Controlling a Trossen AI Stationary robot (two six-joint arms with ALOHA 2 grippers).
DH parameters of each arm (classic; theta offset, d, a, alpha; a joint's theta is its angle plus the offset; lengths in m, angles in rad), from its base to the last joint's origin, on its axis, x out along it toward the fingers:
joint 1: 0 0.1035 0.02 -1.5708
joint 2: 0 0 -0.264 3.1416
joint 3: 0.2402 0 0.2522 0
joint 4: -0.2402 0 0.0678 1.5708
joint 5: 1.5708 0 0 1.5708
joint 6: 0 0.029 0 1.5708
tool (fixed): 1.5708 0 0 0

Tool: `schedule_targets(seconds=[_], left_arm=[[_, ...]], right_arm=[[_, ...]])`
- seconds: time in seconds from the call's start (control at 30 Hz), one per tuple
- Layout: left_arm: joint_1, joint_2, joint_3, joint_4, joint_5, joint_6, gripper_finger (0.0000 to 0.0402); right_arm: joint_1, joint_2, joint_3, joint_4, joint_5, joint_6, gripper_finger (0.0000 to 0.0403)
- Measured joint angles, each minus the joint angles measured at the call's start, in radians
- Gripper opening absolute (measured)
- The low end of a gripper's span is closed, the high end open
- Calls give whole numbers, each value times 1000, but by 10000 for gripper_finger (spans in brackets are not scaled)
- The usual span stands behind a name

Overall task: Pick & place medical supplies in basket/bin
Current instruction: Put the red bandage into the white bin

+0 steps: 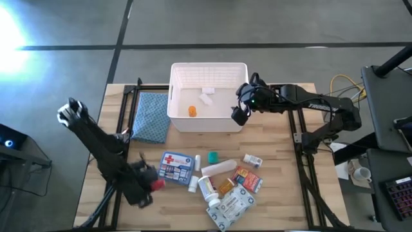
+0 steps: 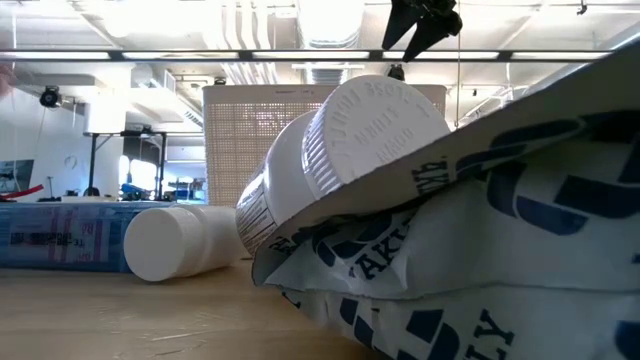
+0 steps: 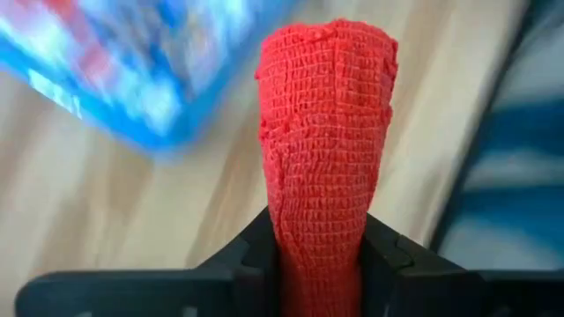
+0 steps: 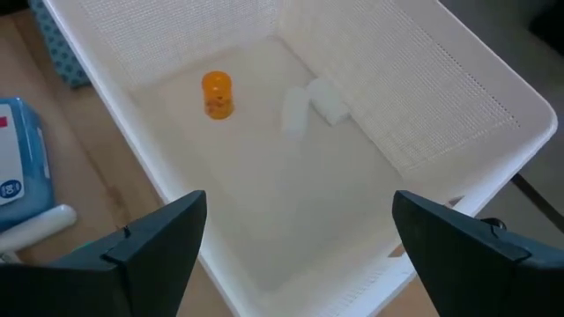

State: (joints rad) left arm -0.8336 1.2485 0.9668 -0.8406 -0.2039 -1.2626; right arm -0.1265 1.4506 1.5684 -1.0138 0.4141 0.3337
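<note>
My left gripper point(image 1: 153, 184) is near the table's left front, beside the blue-white first-aid box point(image 1: 176, 167), and is shut on a red bandage roll point(image 3: 326, 132). My right gripper point(image 4: 300, 216) hangs open above the right near part of the white bin point(image 1: 207, 71). On the bin's floor lie an orange bottle point(image 4: 217, 93) and two small white items point(image 4: 310, 106). A white tube point(image 1: 219, 169), a white pill bottle point(image 1: 207, 187), an orange box point(image 1: 248, 179) and a grey-white pack point(image 1: 230, 206) lie on the table in front of the bin. My left gripper pinches the red bandage roll between its two fingers, on the roll's end nearest the wrist point(image 3: 322, 255). The roll sticks straight out past the fingertips, along the fingers. It is clear of the table.
A folded blue cloth point(image 1: 151, 116) lies left of the bin. A teal item point(image 1: 213, 156) and a small white bottle point(image 1: 252, 160) lie among the supplies. In the low view the pill bottle point(image 2: 340, 140) leans on the pack point(image 2: 480, 250). Bare wood shows near the table's right edge.
</note>
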Motion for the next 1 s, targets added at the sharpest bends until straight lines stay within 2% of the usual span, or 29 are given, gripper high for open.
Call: schedule_targets(seconds=[0.17,0.2,0.27,0.33,0.4,0.47,0.53,0.63,0.77,0.87,1.0], left_arm=[[55,-275,-7,33,-591,6,72],[79,-318,-8,64,-661,50,72],[148,-390,-8,144,-720,185,72],[242,-430,-8,276,-717,350,72],[351,-434,-11,453,-667,557,72],[471,-412,-13,608,-563,771,72],[599,-374,-10,700,-425,891,72],[812,-305,7,698,-299,910,76],[1020,-227,17,695,-221,857,106],[1101,-190,31,699,-190,853,149],[1124,-168,60,691,-188,860,220]], right_arm=[[3,-2,0,1,-1,6,354],[7,-3,0,0,-1,7,354],[14,-11,0,0,-2,7,354],[22,-19,0,0,-3,11,354],[25,-29,0,-1,-3,19,354],[30,-38,0,-3,-3,34,354],[31,-52,0,-5,-3,49,354],[33,-75,0,-13,-2,73,354],[36,-100,0,-47,6,112,354],[40,-122,-9,-61,8,133,354],[50,-144,-36,-61,18,150,354]])
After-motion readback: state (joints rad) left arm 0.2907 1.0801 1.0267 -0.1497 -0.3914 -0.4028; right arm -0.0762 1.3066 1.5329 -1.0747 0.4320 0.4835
